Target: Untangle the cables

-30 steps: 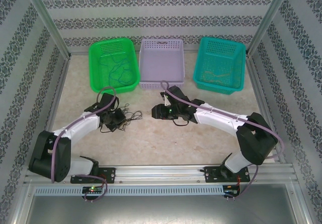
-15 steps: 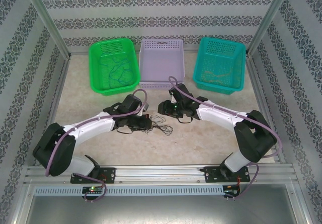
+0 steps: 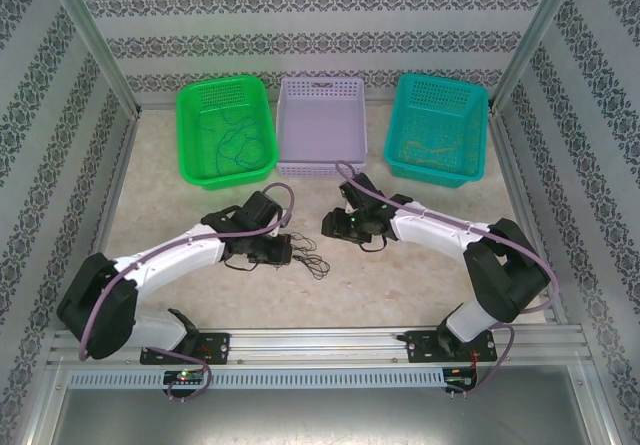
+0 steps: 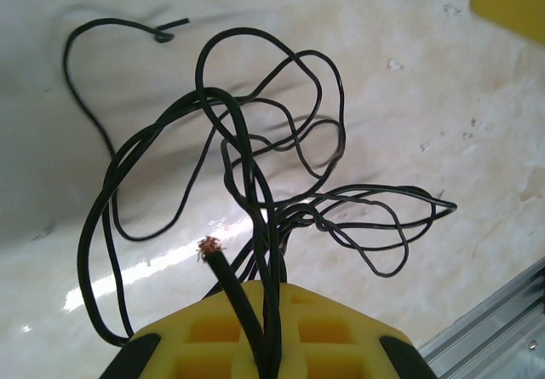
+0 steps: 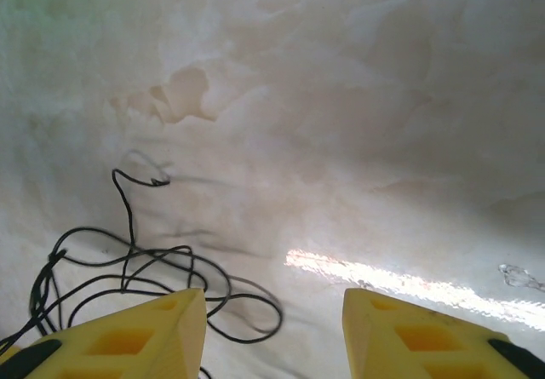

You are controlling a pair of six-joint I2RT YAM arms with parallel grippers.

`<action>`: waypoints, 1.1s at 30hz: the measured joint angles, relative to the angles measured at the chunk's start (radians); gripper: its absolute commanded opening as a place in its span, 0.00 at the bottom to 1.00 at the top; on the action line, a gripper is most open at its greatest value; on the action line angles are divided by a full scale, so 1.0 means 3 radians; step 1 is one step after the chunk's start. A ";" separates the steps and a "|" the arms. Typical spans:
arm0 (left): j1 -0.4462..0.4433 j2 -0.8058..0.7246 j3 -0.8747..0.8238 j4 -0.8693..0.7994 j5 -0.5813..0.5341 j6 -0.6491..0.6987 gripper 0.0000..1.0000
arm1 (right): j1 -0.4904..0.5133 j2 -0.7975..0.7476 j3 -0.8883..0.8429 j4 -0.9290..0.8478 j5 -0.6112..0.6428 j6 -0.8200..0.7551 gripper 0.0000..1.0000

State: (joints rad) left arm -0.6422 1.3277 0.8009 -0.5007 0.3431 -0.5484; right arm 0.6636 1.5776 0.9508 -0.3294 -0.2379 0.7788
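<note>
Left wrist cam is giving the best look here: the left gripper (image 4: 268,332) is pinching fully shut on a bunch of black cables (image 4: 255,175). A few strands and one cut end with bare copper are poking out between its yellow fingers (image 4: 341,332). From the pinch the loops are fanning away over the table (image 4: 409,81), with one hooked free end lying at the upper left of that frame.

On the top cam the left gripper (image 3: 283,250) is sitting mid-frame. The black tangle (image 3: 312,261) is trailing off its tips toward the lower right, so the long axis is running roughly left to right. The right gripper (image 3: 335,225) is hovering just up and right of the tangle, near it but not touching as far as I'm seeing.

Right wrist cam: the right gripper (image 5: 272,328) is standing partly open and holding nothing. The tangle (image 5: 128,264) is lying at the lower left of the frame, behind the left-hand finger, with a loop showing between the fingers.

I'm guessing that offset is what matters next. The right arm is the free one, and it's needing to slide over toward those loops before it can grab a strand.

Farther back, blue cables (image 3: 232,145) are lying in the green basket (image 3: 190,130) and yellowish cables (image 3: 430,151) in the teal basket (image 3: 478,125). The lilac basket (image 3: 320,168) between them is looking empty.
</note>
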 measured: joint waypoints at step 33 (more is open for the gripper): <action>0.0000 -0.0930 -0.0351 -0.0355 -0.0573 0.0237 0.00 | 0.0793 0.2023 0.2249 -0.0894 -0.0094 -0.1144 0.38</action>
State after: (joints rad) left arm -0.6422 1.0489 0.6956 -0.6071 0.1711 -0.4774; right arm 0.9016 2.1845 1.6257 -0.5976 -0.2661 0.4355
